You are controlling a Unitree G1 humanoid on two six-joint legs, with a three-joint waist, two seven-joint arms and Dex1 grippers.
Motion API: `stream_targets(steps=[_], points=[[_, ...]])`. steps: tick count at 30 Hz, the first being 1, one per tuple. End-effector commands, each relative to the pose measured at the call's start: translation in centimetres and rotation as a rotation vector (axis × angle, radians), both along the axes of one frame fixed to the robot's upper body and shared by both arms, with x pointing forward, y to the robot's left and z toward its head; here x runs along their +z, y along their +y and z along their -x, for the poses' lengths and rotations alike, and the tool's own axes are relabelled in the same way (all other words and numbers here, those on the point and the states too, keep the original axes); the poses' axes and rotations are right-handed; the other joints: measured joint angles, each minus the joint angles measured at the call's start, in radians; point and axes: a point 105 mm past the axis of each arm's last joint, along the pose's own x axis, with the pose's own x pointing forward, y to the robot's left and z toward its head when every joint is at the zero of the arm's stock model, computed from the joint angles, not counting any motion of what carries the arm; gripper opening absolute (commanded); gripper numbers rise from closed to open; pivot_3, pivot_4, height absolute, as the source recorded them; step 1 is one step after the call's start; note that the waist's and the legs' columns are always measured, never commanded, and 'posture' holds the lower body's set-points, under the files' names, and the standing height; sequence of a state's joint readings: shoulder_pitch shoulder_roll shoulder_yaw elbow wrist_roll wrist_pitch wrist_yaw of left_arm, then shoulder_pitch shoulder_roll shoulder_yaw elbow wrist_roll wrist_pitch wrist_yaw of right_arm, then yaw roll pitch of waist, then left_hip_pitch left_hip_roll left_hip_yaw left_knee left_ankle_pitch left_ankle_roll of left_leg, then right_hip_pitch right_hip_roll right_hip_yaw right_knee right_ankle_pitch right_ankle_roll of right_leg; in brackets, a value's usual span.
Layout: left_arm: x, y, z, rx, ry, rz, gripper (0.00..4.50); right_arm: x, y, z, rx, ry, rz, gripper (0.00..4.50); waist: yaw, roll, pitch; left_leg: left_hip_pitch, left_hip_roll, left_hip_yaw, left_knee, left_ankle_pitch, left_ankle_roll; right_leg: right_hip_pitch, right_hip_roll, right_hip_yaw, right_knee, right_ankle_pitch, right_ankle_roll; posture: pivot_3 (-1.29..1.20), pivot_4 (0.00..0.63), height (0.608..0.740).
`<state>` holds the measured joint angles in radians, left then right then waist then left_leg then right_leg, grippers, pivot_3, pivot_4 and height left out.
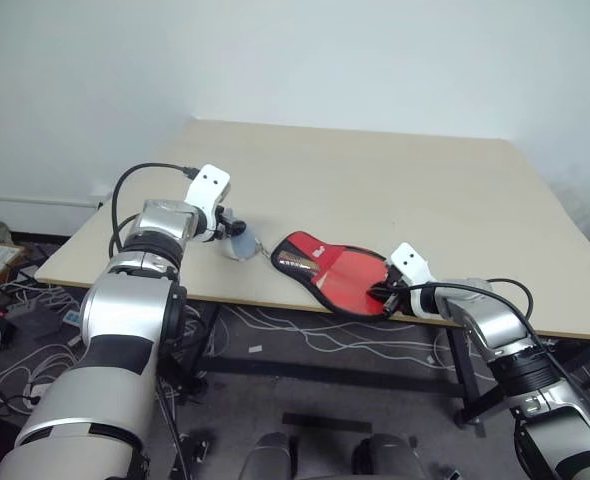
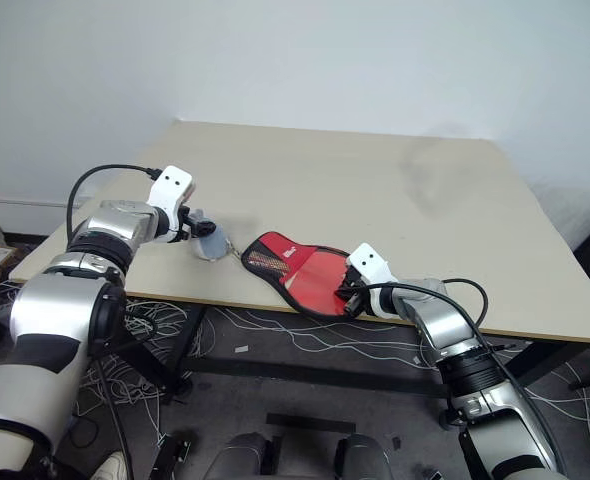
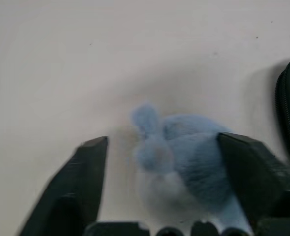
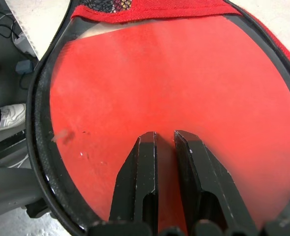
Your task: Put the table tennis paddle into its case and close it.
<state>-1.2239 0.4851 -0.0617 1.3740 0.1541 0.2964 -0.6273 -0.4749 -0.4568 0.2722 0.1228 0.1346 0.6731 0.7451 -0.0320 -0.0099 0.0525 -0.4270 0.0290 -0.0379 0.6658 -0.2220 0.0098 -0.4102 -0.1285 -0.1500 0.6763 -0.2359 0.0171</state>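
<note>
Right wrist view: right gripper point(image 4: 164, 140), fingers nearly together, is pressing the table tennis paddle point(image 4: 174, 98) inside the open case point(image 1: 320, 270) at the tabletop's point(image 1: 395, 190) near edge. Beyond the case, left gripper point(image 3: 162, 147) is spreading its fingers around a grey-blue ball-like thing point(image 3: 184, 157) tethered to it; a tug could be dragging the case off.

arms: you've got silver shells, black joints
wrists: white camera blocks, two dark dots
cables: black, looped at each wrist
fingers point(image 4: 140, 182): black, angular
</note>
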Motion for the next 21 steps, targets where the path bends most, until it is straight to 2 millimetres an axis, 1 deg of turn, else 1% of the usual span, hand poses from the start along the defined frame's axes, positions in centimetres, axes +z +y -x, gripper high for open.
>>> stream_targets(steps=[1, 3, 6, 10, 12, 14, 16, 21], points=[[3.1, 1.1, -0.5, -0.004, -0.08, -0.024, 3.91, -2.9, -1.2, 0.6, -0.043, 0.085, 0.075, 0.62, 0.0, 0.0, 0.0, 0.0, 0.0, 0.0, 0.0, 0.0, 0.0, 0.0, 0.0, 0.0, 0.0, 0.0, 0.0, 0.0, 0.0, 0.688], [3.9, 2.1, -0.5, 0.017, -0.105, -0.024, 3.91, -2.8, -0.9, 0.6, -0.037, 0.083, 0.071, 0.62, 0.0, 0.0, 0.0, 0.0, 0.0, 0.0, 0.0, 0.0, 0.0, 0.0, 0.0, 0.0, 0.0, 0.0, 0.0, 0.0, 0.0, 0.688], [5.8, 3.9, -0.4, 0.049, -0.162, -0.024, 3.91, -2.9, -0.4, 0.6, -0.021, 0.083, 0.068, 0.62, -0.002, 0.0, 0.0, 0.0, 0.0, 0.0, 0.001, 0.0, 0.0, -0.001, 0.0, 0.0, 0.0, 0.0, 0.0, 0.0, 0.0, 0.688], [8.0, 4.9, -0.1, 0.048, -0.221, 0.05, 3.91, -3.0, 0.2, 0.6, -0.002, 0.082, 0.065, 0.62, -0.003, -0.002, 0.0, 0.0, 0.0, 0.0, 0.001, 0.0, 0.0, -0.003, 0.0, 0.0, 0.0, 0.0, 0.0, 0.0, 0.0, 0.688], [9.3, 5.1, 0.4, -0.031, -0.257, 0.099, 3.91, -2.8, 0.7, 0.4, 0.012, 0.074, 0.055, 0.62, -0.004, -0.002, 0.0, 0.0, 0.0, 0.0, 0.001, 0.0, 0.0, -0.003, 0.0, 0.0, 0.0, 0.0, 0.0, 0.0, 0.0, 0.688], [10.0, 5.0, 1.2, -0.111, -0.261, 0.161, 3.91, -2.4, 1.1, 0.2, 0.019, 0.06, 0.038, 0.62, -0.008, -0.003, 0.0, 0.0, 0.0, 0.0, 0.001, 0.0, 0.0, -0.004, 0.0, 0.0, 0.0, 0.0, 0.0, 0.0, 0.0, 0.688], [9.5, 5.0, 2.2, -0.197, -0.228, 0.172, 3.91, -1.7, 1.6, -0.2, 0.029, 0.039, 0.015, 0.62, -0.015, -0.003, 0.0, 0.0, 0.0, 0.0, 0.001, 0.0, 0.0, -0.006, 0.0, 0.001, 0.0, 0.0, 0.0, 0.0, 0.0, 0.688], [7.1, 4.9, 4.4, -0.378, -0.137, 0.135, 3.91, 0.8, 3.0, -0.9, 0.067, -0.025, -0.065, 0.62, -0.021, -0.001, 0.001, -0.001, 0.0, 0.002, 0.001, 0.0, 0.0, -0.009, 0.0, 0.003, 0.001, 0.002, -0.003, 0.0, 0.0, 0.688]])
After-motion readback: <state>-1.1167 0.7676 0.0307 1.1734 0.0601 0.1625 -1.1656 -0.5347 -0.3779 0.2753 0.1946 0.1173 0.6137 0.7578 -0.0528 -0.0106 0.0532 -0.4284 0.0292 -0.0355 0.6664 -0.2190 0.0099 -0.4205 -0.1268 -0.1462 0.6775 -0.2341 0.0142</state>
